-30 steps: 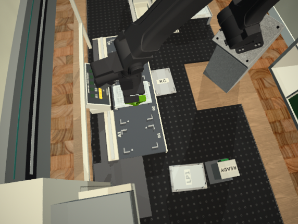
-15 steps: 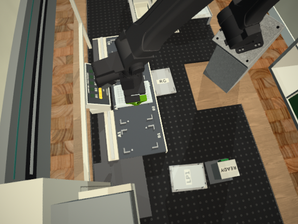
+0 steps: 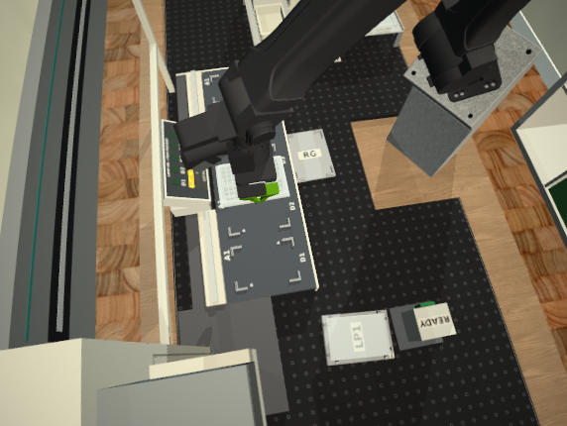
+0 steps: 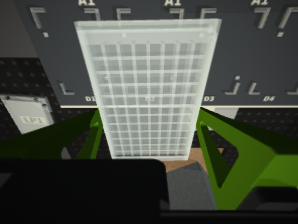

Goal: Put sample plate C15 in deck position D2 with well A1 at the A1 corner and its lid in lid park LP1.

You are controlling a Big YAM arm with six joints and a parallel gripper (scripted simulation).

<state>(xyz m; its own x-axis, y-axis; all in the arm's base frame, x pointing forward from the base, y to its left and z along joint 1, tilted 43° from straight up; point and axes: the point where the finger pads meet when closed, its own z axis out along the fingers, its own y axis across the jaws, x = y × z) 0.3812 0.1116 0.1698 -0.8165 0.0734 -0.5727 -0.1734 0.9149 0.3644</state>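
our end effector (image 4: 149,131) grips the sample plate (image 4: 147,85) across its long sides, over deck position d2 (image 3: 292,206). we judge it light, rigid, slick clear plastic; the lid may lift away separately, so we'd grasp low on the base skirt.
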